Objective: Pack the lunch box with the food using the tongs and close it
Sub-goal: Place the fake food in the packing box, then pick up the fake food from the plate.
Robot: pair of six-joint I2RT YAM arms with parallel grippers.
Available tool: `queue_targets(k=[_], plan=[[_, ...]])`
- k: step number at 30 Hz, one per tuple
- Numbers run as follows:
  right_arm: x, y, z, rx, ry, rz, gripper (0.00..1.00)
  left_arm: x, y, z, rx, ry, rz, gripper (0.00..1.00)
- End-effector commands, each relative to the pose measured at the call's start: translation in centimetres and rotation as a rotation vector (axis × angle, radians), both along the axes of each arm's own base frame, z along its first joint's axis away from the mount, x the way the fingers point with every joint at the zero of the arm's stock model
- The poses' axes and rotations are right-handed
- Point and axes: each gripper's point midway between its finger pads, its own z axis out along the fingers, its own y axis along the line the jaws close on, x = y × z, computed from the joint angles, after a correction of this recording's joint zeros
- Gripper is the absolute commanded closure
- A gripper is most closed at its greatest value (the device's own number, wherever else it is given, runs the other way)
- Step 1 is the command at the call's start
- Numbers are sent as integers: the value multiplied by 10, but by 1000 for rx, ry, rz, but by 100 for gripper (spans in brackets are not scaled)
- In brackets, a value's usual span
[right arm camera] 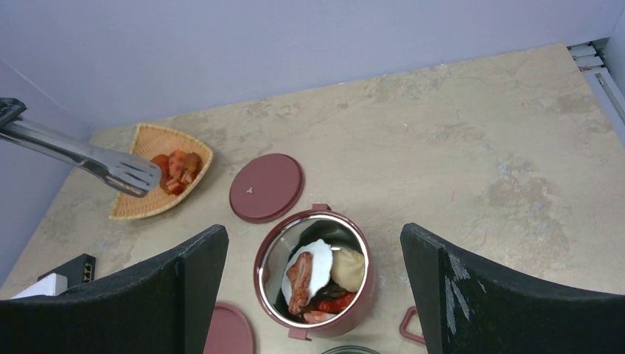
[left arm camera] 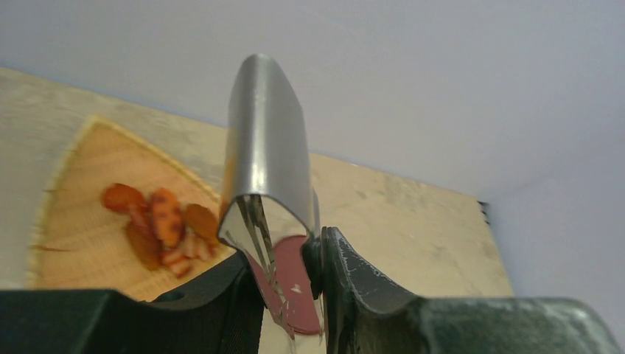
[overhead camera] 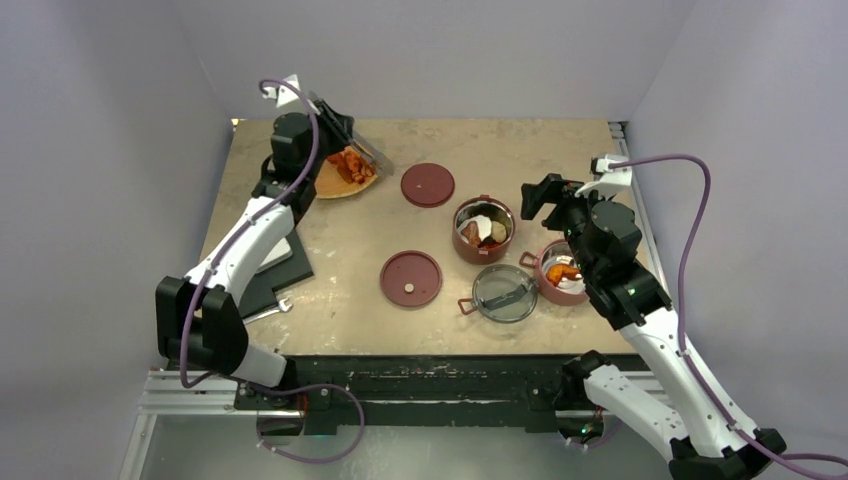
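Two hands: left hand [left arm camera: 292,295] clamps the tongs [left arm camera: 265,162]; right hand [right arm camera: 313,240] gapes wide above a bowl [right arm camera: 267,257], holding nothing.

The lunch box [overhead camera: 484,230] lies in pieces. One dark-red bowl [right arm camera: 366,291] stands upright at the table's [overhead camera: 560,160] 3 o'clock and holds a white slice [right arm camera: 318,265] with brown and red bits. The second bowl [overhead camera: 545,285], at 4 o'clock and partly hidden, holds orange food [overhead camera: 563,270]. The clear lid [overhead camera: 504,293] lies flat beside it at 5 o'clock. Two disc lids lie flat at 12 [overhead camera: 428,185] and 6 o'clock [overhead camera: 411,278]. The tongs [overhead camera: 350,140] slant in the air at 10 o'clock, arms squeezed close, tips over loose orange-red pieces [overhead camera: 350,163].
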Motion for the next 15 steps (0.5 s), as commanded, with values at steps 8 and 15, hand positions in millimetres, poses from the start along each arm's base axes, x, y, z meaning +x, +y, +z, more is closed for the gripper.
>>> queue_targets(k=[8, 15], plan=[[0, 2, 22, 20, -68, 18, 9, 49, 113, -11, 124, -7, 331, 71], [6, 5, 19, 9, -59, 19, 9, 82, 150, -40, 135, 32, 408, 69]])
